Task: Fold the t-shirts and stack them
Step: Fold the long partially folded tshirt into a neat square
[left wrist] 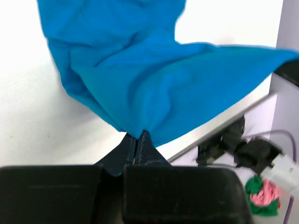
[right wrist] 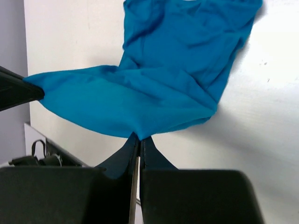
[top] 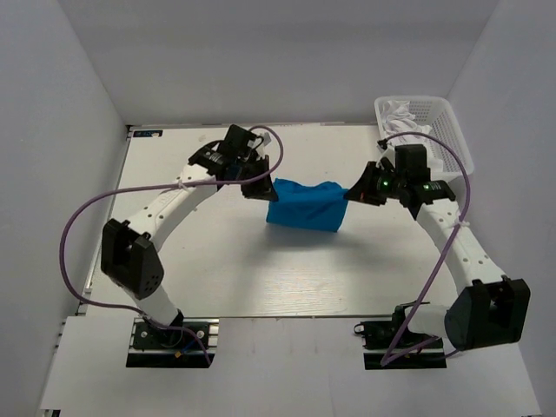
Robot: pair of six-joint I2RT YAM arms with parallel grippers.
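Where the two arms reach in from the near edge, left end effector (top: 263, 195): clamped tight on one upper corner of the plain bright blue short-sleeved cloth t-shirt (top: 304, 207). Right end effector (top: 354, 194): clamped likewise on the opposite corner.
T-shirt: stretched between both over mid-table, lower part hanging bunched; contact with the surface cannot be told.
Step, as judged: spreading before the first fold. Next move calls for laying it flat, corners level, tension even.
Flat white table (top: 217, 269): matte.
Far right corner: white plastic lattice basket (top: 439, 130) holding pale cloth (top: 401, 111).
Plain grey walls (top: 261, 52) enclose.
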